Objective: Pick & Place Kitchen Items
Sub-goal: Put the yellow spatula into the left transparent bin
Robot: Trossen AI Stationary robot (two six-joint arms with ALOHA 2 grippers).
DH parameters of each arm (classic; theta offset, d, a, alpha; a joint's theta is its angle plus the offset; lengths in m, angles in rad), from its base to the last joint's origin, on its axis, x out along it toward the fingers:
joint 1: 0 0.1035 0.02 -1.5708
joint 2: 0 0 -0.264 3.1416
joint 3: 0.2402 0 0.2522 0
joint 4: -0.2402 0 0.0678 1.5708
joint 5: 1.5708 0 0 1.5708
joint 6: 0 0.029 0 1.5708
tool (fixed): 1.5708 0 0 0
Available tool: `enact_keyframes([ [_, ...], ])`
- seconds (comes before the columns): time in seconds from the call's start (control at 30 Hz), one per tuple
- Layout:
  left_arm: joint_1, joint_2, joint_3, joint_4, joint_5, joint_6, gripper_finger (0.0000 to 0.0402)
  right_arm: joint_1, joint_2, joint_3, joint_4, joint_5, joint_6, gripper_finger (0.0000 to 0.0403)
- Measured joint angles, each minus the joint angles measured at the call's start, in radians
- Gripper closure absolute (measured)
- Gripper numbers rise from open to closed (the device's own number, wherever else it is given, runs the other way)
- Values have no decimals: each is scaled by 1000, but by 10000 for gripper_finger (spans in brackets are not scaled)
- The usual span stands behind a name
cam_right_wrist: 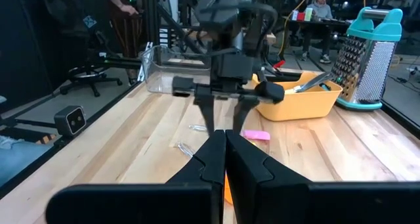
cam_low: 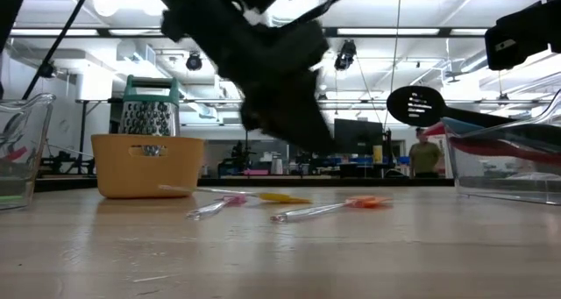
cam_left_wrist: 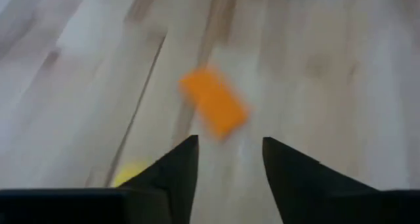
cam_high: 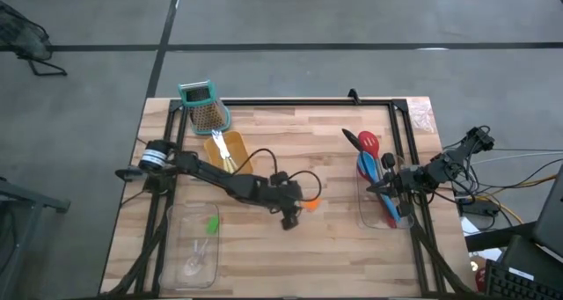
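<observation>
Left gripper (cam_left_wrist: 226, 168) hangs released over bare wooden table (cam_high: 334, 247), orange-tipped tool (cam_left_wrist: 213, 110) lying just ahead; workshop room behind.

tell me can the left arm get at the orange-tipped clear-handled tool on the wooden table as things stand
Probably yes. The left gripper hangs just over the orange-tipped clear-handled tool with its fingers apart, and nothing lies between them on the bare wooden table. The right gripper waits shut by the clear tray.

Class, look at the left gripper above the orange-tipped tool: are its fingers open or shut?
Open. In the left wrist view the left gripper shows its two dark fingers apart, bare table between them, with the orange-tipped tool just beyond, not held.
</observation>
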State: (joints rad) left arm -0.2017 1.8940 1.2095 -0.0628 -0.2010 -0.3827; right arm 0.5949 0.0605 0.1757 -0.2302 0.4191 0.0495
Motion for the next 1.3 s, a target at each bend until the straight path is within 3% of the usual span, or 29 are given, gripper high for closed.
enact_keyframes([
  [0.17,8,-53,4,-298,-15,-7,207,0,0,0,0,0,0,394],
  [0.33,58,-68,0,-405,-27,11,208,0,0,0,0,0,0,394],
  [0.63,112,-44,-7,-487,28,10,209,0,0,0,0,0,0,394],
  [1.3,94,-22,-22,-440,69,21,209,0,1,0,0,0,1,394],
])
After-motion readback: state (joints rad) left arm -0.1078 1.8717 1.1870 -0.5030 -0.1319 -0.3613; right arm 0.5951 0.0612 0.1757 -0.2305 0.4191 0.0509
